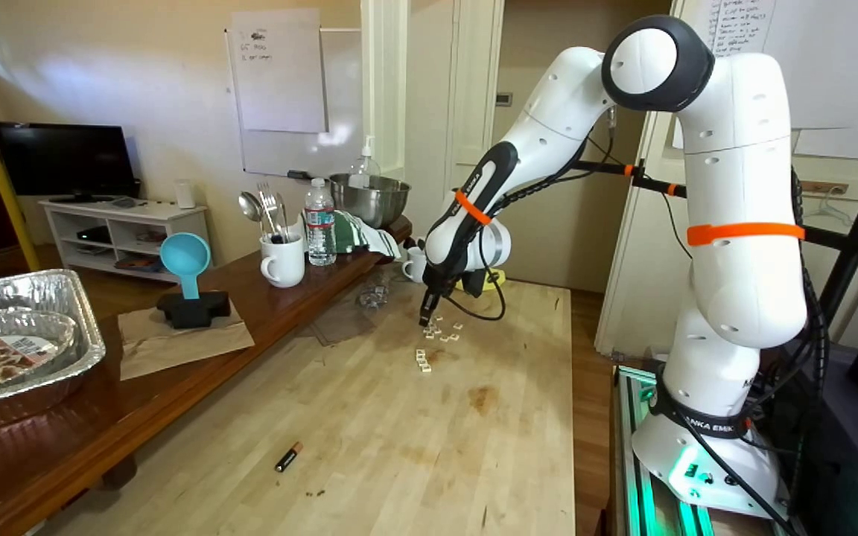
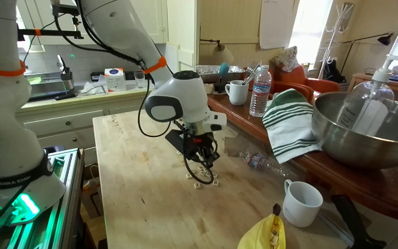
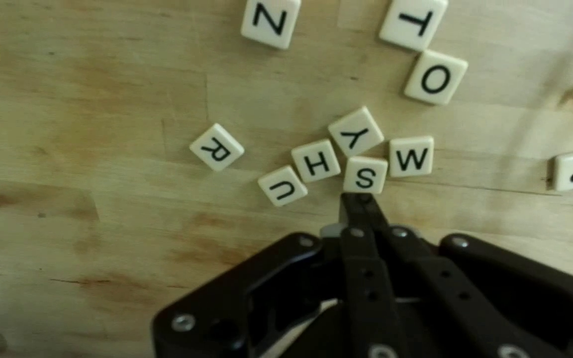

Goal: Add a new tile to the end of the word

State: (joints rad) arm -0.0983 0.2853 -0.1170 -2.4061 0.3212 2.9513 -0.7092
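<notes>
Pincer [image 3: 360, 200]: your own, closed, fingertips together, in the wrist view overlapping the lower edge of the S tile [image 3: 365, 174]; whether they touch, you cannot tell. Word [image 1: 421, 362]: one short row of pale tiles on your surface [image 1: 399, 432], in an exterior view near but apart from the loose tiles [image 1: 455, 337]. Battery [image 1: 288, 457]: one, lying well apart from both.

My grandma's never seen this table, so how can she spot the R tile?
On the pale wooden table, find the scattered letter tiles. In the wrist view, the R tile is the leftmost, up and left of the U tile. It touches no other tile, and only it shows an R.
</notes>
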